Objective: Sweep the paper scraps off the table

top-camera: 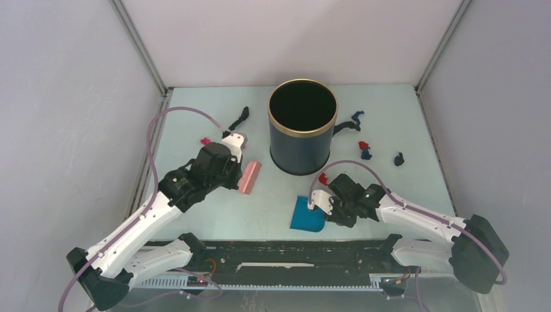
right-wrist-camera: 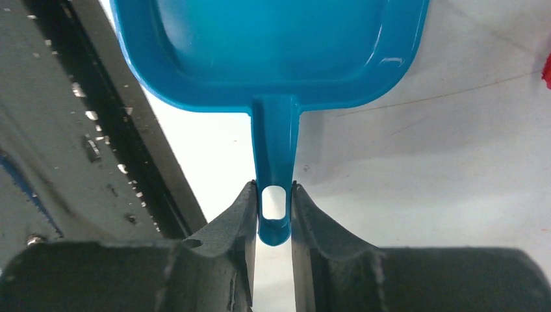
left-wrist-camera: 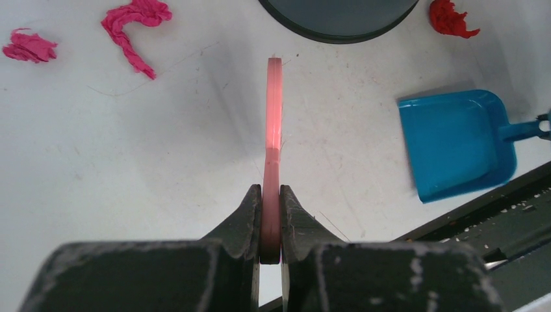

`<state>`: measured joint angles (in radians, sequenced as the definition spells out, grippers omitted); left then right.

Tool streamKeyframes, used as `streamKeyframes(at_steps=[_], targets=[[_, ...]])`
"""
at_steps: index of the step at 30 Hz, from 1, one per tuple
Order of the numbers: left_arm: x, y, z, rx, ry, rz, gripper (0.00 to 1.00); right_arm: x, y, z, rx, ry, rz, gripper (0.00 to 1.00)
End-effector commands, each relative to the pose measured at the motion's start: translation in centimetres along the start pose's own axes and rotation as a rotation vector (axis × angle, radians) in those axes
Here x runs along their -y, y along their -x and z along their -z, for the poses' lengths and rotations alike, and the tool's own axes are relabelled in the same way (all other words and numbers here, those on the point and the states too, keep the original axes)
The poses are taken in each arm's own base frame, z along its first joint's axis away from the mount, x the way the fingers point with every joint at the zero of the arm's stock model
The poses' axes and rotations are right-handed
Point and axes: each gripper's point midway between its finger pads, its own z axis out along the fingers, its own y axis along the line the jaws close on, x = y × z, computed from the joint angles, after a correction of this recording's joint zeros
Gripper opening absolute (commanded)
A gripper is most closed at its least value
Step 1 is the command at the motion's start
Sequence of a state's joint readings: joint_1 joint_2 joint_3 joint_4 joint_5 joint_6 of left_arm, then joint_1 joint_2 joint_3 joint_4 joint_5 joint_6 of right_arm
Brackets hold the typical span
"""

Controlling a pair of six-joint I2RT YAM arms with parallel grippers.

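On the table, scraps lay scattered around the bin.
Blue, red and black scraps lay right of the bin, one red scrap lay near its front right, a black one sat behind its left side, and a red one lay just beyond the left arm. The left gripper was clenched on the pink brush, whose head lay near the bin's left front. The right gripper had its fingers still part open around the handle of the blue dustpan, which lay near the table's front edge.
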<state>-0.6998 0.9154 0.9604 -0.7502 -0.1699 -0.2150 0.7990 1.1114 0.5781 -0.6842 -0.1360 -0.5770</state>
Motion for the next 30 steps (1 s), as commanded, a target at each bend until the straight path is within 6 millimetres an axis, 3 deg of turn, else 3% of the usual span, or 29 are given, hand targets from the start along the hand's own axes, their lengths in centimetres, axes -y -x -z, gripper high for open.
streamKeyframes(at_steps=[1, 3, 6, 10, 14, 20, 26, 30], targets=[[-1.2, 1.0, 0.2, 0.057, 0.053, -0.023, 0.0, -1.0, 1.5, 0.9, 0.07, 0.059, 0.031, 0.26], [-1.7, 1.2, 0.3, 0.059, 0.077, -0.033, 0.0, -1.0, 1.4, 0.8, 0.065, 0.064, 0.031, 0.28], [-2.3, 1.6, 0.4, 0.057, 0.115, -0.053, 0.0, -0.9, 1.2, 0.5, 0.043, 0.051, 0.033, 0.38], [-4.1, 2.6, 0.5, 0.062, 0.209, -0.08, 0.0, -0.3, 1.0, -0.3, -0.014, -0.01, 0.054, 0.4], [-7.3, 4.5, 1.3, 0.023, 0.399, -0.125, 0.0, -0.5, 0.9, -0.7, -0.045, -0.016, 0.078, 0.3], [-9.4, 8.9, 1.2, 0.026, 0.578, -0.215, 0.0, 0.0, 1.9, 0.3, 0.021, -0.051, 0.077, 0.18], [-12.0, 13.6, -1.2, -0.009, 0.723, -0.247, 0.0, 0.1, 2.4, 0.9, 0.059, -0.065, 0.079, 0.1], [-12.4, 17.4, -3.7, 0.078, 0.63, -0.055, 0.0, 0.4, 2.7, 0.9, 0.057, -0.095, 0.092, 0.0]])
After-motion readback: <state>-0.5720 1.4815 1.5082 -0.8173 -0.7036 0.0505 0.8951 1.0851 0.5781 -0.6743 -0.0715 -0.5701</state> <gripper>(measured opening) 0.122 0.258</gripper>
